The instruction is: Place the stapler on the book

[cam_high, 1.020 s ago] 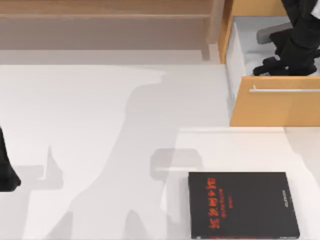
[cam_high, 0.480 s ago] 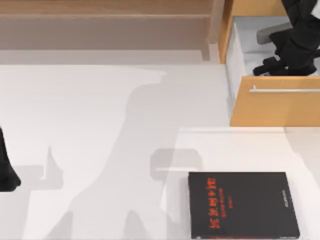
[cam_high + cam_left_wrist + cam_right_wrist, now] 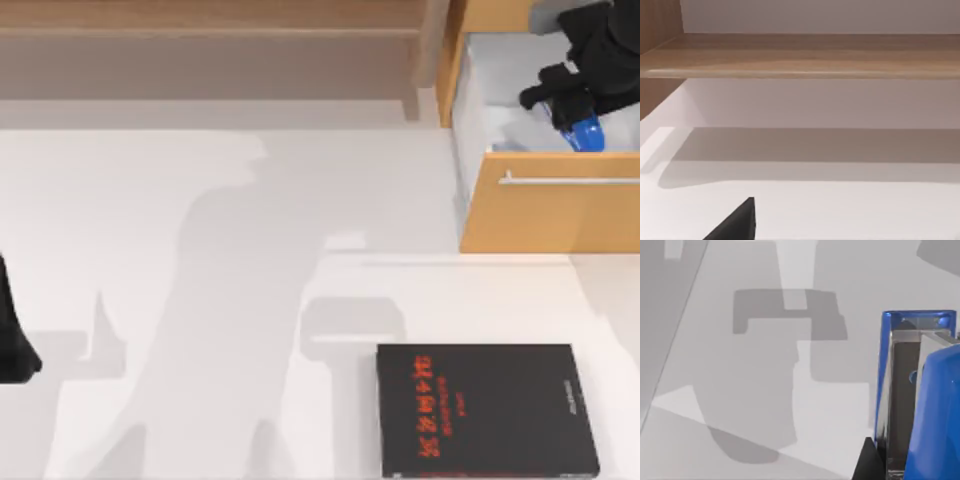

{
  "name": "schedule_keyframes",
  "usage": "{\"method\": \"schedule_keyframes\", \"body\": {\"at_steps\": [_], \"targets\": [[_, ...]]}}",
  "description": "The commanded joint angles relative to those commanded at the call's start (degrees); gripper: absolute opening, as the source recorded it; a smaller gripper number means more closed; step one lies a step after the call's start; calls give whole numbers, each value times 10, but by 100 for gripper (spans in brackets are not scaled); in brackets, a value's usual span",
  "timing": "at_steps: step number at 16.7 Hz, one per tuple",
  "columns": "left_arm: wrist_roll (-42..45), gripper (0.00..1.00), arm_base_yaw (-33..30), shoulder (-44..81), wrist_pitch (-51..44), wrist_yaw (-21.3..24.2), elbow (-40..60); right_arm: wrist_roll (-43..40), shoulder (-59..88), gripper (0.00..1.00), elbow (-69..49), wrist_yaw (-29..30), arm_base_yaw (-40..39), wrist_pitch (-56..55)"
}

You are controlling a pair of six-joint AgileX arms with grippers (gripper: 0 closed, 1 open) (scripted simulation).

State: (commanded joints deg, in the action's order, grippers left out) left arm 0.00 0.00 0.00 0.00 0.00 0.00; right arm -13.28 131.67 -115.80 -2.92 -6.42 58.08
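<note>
Here the right end effector (image 3: 572, 112) hangs over the open wooden drawer (image 3: 545, 215) at the top view's far right, its dark fingers clamped on the small bright blue stapler with rounded ends (image 3: 585, 133), which pokes out below them just behind the drawer's front panel. In the right wrist view the stapler (image 3: 935, 410) sits close up, its blue body and metal inner channel running lengthwise away from the camera, so its long axis seems to lie roughly along the fingers' reach. The large flat black book with red lettering on its cover (image 3: 487, 410) lies flat on the white table (image 3: 200, 300) near the front edge, right of centre, well apart from the drawer and towards the viewer from the held stapler. That is the relation the coming move turns on: the carry apparently has to clear the drawer front and travel forward and slightly leftward to arrive above the cover. The right arm is plainly the nearer one. The left arm (image 3: 12, 340) sits parked at the table's left edge, far from the book.
</note>
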Motion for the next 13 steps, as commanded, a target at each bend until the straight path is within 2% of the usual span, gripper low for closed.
{"method": "schedule_keyframes", "body": {"at_steps": [7,13], "targets": [[0,100,0,0,0,0,0,41,-168,0,81,-37,-60,-61],[0,100,0,0,0,0,0,206,-294,0,236,-22,-188,-86]]}}
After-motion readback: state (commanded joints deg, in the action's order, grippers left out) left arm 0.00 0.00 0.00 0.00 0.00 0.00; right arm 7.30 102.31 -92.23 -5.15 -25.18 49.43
